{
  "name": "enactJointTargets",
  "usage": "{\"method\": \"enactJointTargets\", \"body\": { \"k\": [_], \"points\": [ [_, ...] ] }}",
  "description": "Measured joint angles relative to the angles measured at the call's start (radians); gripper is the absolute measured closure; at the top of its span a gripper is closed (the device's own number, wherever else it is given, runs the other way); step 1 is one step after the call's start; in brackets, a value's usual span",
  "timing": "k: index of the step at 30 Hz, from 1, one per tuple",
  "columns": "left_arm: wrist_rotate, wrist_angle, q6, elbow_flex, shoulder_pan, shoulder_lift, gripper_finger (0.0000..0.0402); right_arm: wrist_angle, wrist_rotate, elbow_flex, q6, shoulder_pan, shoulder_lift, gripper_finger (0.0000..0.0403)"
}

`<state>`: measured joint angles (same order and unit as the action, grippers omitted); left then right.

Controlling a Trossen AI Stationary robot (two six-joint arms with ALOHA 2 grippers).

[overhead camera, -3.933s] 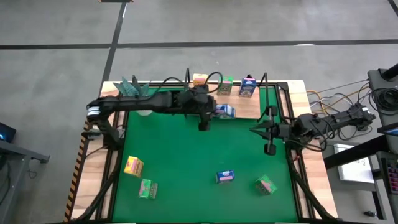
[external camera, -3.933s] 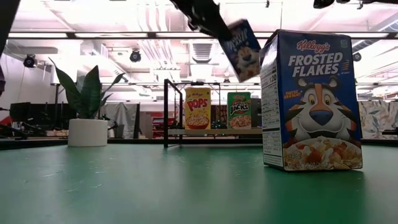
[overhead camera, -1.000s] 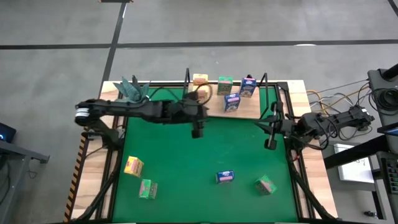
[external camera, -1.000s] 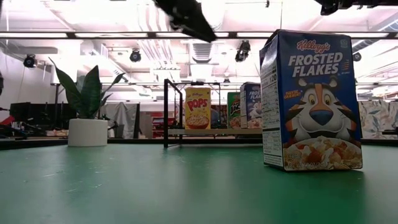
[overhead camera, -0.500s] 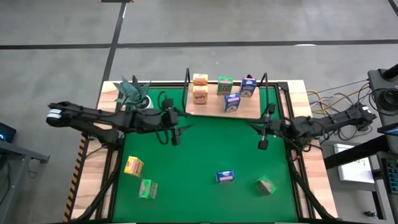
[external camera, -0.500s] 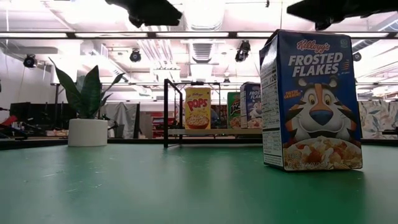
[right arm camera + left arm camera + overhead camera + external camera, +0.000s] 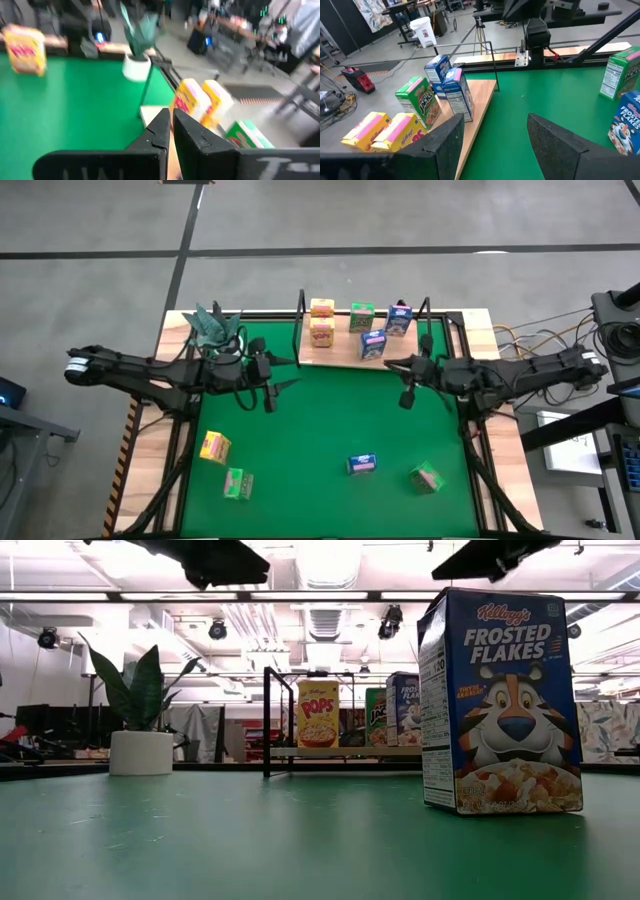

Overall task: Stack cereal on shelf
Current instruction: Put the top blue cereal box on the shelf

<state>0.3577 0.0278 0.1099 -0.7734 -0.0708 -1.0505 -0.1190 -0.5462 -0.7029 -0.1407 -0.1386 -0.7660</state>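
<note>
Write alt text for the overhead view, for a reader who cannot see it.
Five small cereal boxes stand on the wooden shelf at the far edge of a green mat; four more boxes lie scattered on the mat's near half. The open left gripper and shut right gripper hover, empty, above the mat just in front of the shelf.

My robotics lab bench

I work on a green mat (image 7: 330, 430) framed by rails; behind it are ceiling lights (image 7: 330, 560), desks (image 7: 415, 7) and loose cables (image 7: 520, 335) on concrete floor (image 7: 300, 220).
</note>
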Motion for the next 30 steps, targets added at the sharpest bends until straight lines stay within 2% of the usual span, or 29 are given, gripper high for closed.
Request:
{"method": "enactJointTargets", "body": {
  "k": [6,13,16,20,25,28,30],
  "points": [
    [0.000,0.000,0.060,-0.008,0.001,0.000,0.0200,-0.255,0.095,-0.172,0.021,0.130,-0.083,0.0390],
    [0.000,0.002,0.079,-0.011,0.001,0.000,0.0200,-0.447,0.361,-0.342,-0.013,0.359,-0.191,0.0390],
    [0.000,-0.001,0.079,-0.009,0.001,-0.005,0.0200,-0.531,0.440,-0.419,-0.043,0.457,-0.251,0.0390],
    [0.000,-0.006,0.076,-0.010,0.001,-0.008,0.0200,-0.603,0.471,-0.504,-0.079,0.548,-0.332,0.0390],
    [0.000,-0.019,0.071,-0.010,0.000,-0.008,0.0200,-0.641,0.623,-0.580,-0.104,0.640,-0.428,0.0388],
    [0.000,-0.034,0.063,-0.010,0.000,-0.008,0.0200,-0.661,0.725,-0.614,-0.107,0.686,-0.478,0.0370],
    [0.000,-0.039,0.059,-0.010,0.000,-0.008,0.0200,-0.665,0.754,-0.630,-0.117,0.701,-0.508,0.0346]
  ]
}}
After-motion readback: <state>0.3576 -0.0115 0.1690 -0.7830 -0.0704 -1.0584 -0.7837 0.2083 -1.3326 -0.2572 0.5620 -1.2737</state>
